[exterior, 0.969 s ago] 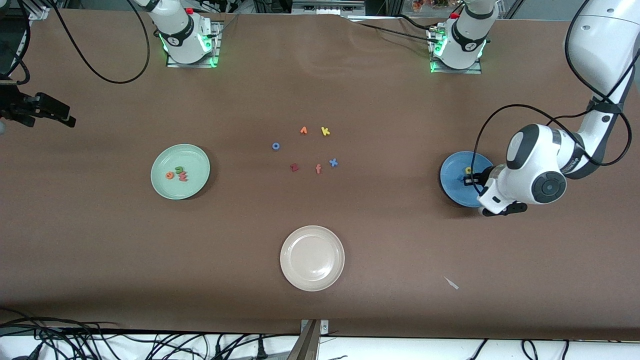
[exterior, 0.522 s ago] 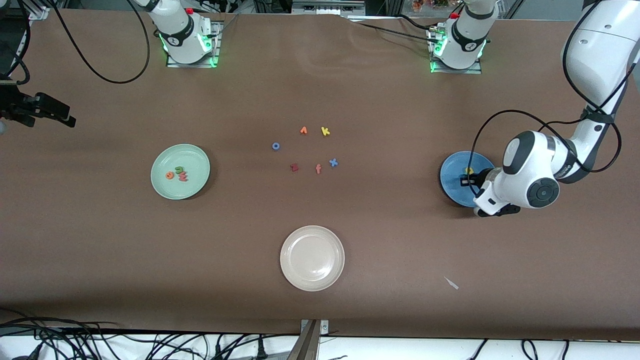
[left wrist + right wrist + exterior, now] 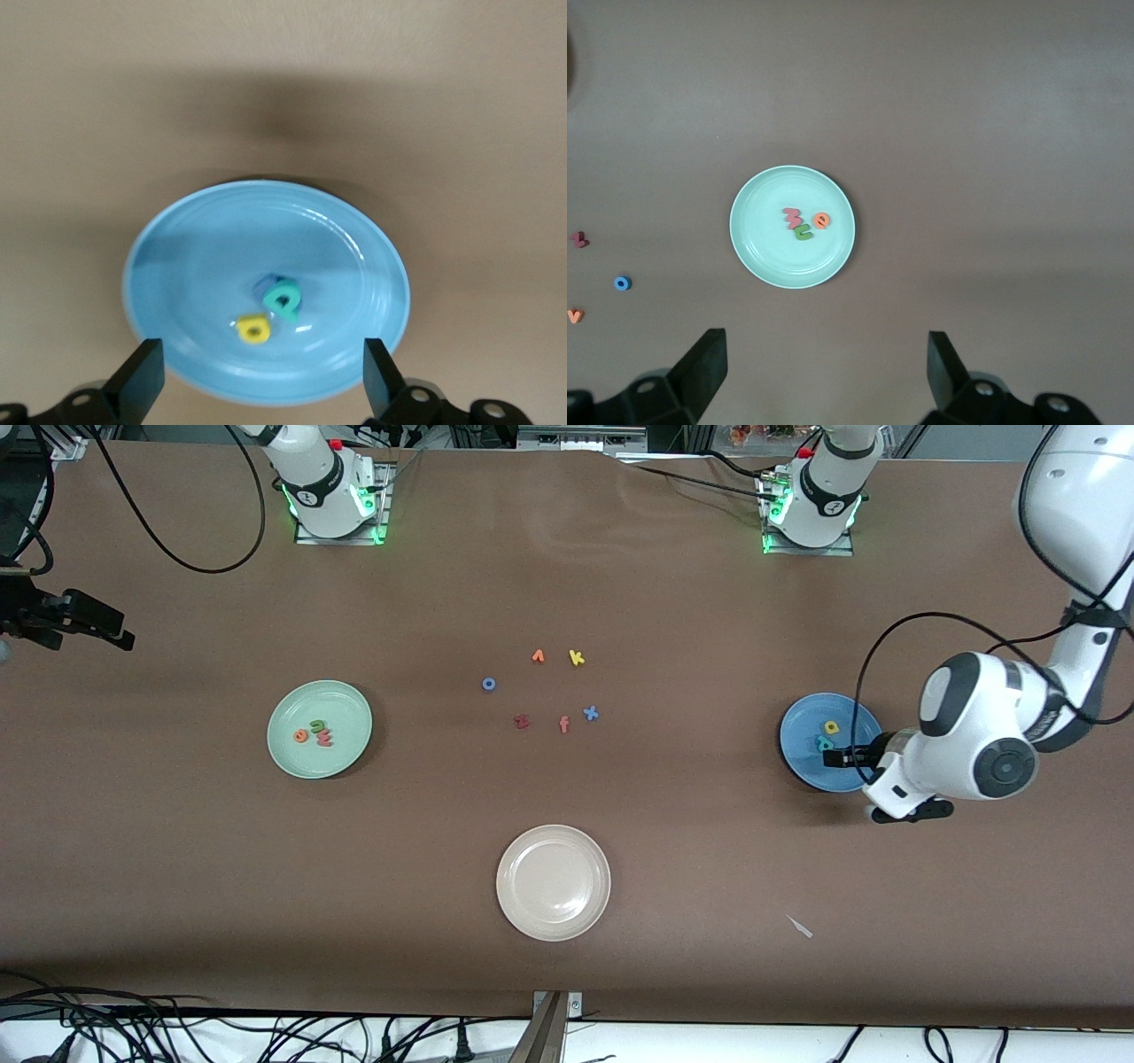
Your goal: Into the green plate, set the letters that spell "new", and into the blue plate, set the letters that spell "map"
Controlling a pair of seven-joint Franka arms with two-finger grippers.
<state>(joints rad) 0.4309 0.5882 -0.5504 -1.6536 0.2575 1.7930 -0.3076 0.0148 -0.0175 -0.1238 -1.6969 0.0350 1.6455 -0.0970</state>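
Left gripper (image 3: 837,758) over blue plate (image 3: 802,766), fingers spread wide, empty, "map" letters (image 3: 273,305) in blue plate, "new" letters (image 3: 315,732) in green plate (image 3: 292,757), right gripper (image 3: 824,372) idle, fully spread, empty.

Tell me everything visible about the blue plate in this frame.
The blue plate is round, glossy medium blue with a raised rim, lying flat on the brown table toward the left arm's end. Inside lie a yellow letter, a teal letter and a blue letter partly under the teal one. The left gripper is over it, fingers open, holding nothing.
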